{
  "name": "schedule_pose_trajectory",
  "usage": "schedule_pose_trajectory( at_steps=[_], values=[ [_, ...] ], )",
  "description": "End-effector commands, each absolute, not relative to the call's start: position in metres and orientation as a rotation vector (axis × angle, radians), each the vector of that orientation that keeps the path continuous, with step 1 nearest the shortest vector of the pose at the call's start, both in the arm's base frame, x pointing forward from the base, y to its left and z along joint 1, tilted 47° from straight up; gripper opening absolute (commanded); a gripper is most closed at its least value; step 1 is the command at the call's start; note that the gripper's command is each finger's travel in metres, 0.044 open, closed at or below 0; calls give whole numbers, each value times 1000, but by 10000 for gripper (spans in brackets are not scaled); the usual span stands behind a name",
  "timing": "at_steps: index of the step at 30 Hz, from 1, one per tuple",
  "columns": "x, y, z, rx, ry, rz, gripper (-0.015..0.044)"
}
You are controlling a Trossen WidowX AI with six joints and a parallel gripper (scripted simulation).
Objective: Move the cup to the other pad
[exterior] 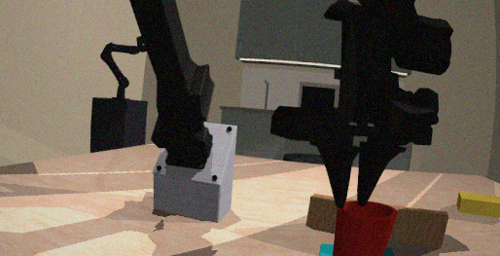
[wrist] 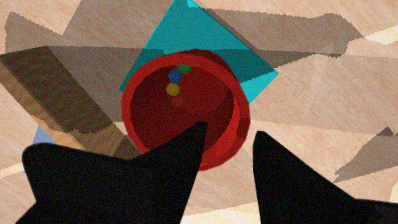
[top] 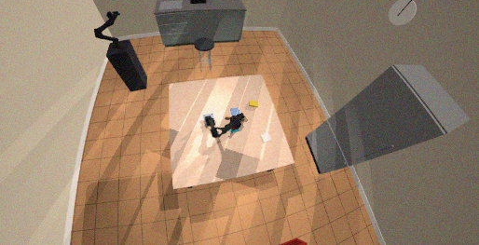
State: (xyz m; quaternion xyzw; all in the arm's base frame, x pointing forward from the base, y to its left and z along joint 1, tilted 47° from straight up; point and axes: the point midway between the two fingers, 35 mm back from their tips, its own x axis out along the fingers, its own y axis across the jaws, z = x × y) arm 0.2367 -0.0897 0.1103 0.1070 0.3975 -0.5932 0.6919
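Note:
The red cup stands upright on the teal pad. Several marbles lie inside it, among them a blue marble, a yellow marble and a green marble. My gripper is partly open and holds nothing. Its fingertips are at about the height of the cup's rim, one over the cup's mouth and the other outside the wall. Whether a finger touches the rim cannot be told. The blue pad has no cup on it.
A brown wooden block stands behind the cup, between the two pads. A yellow block lies farther back. A white square lies on the table to the right. The arm's grey base stands to the left.

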Motion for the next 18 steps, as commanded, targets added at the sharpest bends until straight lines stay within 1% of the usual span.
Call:
schedule_pose_trajectory(
  at_steps=[1,9,18],
  values=[
    [237,-84,115,243,888,-1324,128],
    [237,-79,121,241,886,-1324,128],
    [237,-81,118,237,887,-1325,364]
  ],
)
